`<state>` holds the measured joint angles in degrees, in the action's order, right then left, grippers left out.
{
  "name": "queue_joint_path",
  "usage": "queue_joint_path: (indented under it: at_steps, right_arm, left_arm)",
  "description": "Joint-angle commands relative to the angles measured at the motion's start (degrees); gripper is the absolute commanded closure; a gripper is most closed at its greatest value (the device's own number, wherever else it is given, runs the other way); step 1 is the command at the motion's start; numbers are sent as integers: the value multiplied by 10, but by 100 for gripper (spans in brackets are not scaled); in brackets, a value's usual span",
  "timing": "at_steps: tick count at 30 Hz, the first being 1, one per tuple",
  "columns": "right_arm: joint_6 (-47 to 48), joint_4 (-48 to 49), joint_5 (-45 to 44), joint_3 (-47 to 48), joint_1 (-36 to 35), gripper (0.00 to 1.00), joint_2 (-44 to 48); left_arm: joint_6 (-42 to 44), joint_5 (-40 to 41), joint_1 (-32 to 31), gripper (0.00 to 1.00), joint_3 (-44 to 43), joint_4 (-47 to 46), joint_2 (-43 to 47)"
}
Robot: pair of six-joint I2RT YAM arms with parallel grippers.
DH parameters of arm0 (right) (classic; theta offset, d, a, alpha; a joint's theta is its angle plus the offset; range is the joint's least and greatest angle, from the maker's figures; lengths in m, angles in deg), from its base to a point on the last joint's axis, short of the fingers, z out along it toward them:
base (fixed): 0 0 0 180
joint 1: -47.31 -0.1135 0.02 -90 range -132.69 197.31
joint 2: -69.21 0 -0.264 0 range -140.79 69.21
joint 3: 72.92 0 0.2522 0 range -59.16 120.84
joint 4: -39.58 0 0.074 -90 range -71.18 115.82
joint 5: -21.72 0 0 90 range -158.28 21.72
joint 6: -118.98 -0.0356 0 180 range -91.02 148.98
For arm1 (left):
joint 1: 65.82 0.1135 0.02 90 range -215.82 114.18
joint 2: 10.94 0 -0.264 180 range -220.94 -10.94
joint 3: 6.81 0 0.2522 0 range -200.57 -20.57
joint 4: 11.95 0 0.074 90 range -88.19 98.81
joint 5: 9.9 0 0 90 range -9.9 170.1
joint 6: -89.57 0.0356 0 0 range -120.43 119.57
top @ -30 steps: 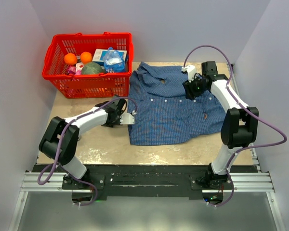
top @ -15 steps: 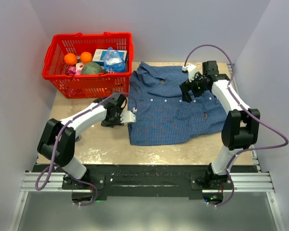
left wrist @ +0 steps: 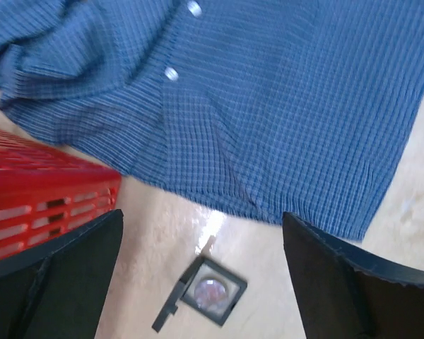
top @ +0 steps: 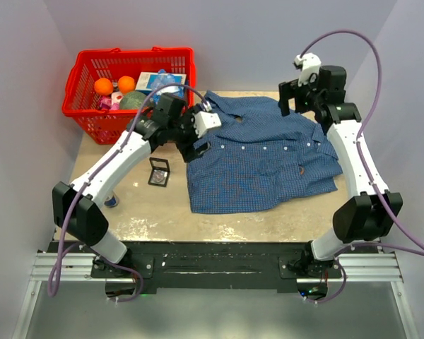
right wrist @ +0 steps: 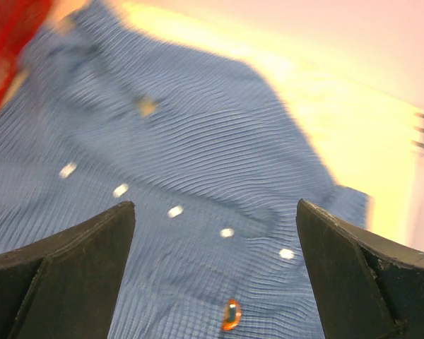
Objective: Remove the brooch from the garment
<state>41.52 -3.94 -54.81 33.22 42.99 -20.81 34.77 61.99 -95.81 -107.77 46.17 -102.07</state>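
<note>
Sitting pinned to the shirt (top: 261,162), in front of the buttons (right wrist: 175,211), the brooch (right wrist: 231,315) shows low in the right wrist view, centred between the two fingers, its long axis roughly upright there. The right gripper (top: 292,104) hangs raised over the shirt's far right shoulder, jaws spread wide and empty; the brooch lies nearward and below it. The left gripper (top: 195,141), equally wide and empty, hovers over the shirt's left edge, well apart from the brooch. The right arm looks nearer.

Beige table (top: 233,222): blue checked garment (top: 254,162) spread centre-right, red basket (top: 127,127) at far-left corner, small black case (top: 158,171) beside garment.
</note>
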Motion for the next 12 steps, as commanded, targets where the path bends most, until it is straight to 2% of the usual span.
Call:
queue_joint_path:
  at_steps: [1,3,8,10,12]
  right_arm:
    - [-69,63,-200,46,2,1,47]
    - [-49,78,-235,42,2,1,66]
    - [-6,163,-304,-40,1,1,136]
    - [-10,163,-311,-39,2,1,137]
    - [-17,163,-320,-26,2,1,127]
  left_arm:
    - [-99,-32,36,1,-35,-130,17]
    - [-146,-50,68,1,-57,-152,-2]
    - [-244,-83,130,1,-149,-211,-26]
    - [-236,-64,130,1,-155,-245,-13]
    - [-224,-43,130,1,-124,-284,19]
